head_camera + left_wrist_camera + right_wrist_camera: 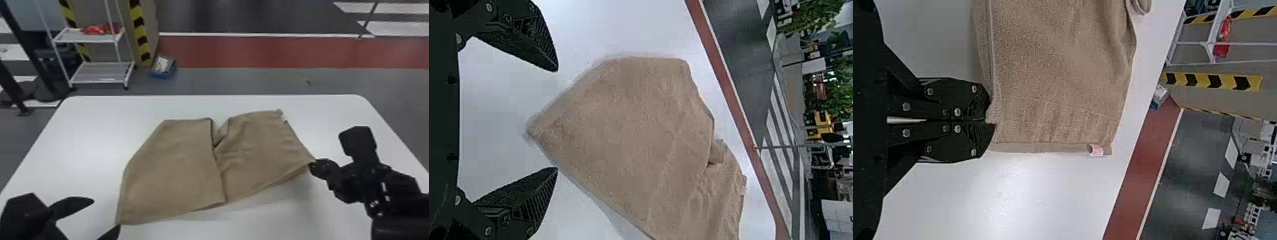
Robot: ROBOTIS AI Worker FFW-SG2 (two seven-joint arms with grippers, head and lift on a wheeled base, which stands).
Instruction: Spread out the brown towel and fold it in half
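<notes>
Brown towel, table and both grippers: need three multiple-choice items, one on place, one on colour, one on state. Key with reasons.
1. Where is the right gripper on the towel?
A) far left corner
B) near right corner
C) middle

2. What colour is the table?
A) white
B) red
C) black

3. How is the left gripper?
A) shut on the towel
B) shut, empty
C) open, empty

1 B: its fingers pinch that corner.
2 A: the surface around the towel is white.
3 C: its fingers stand wide apart, gripping nothing.
</notes>
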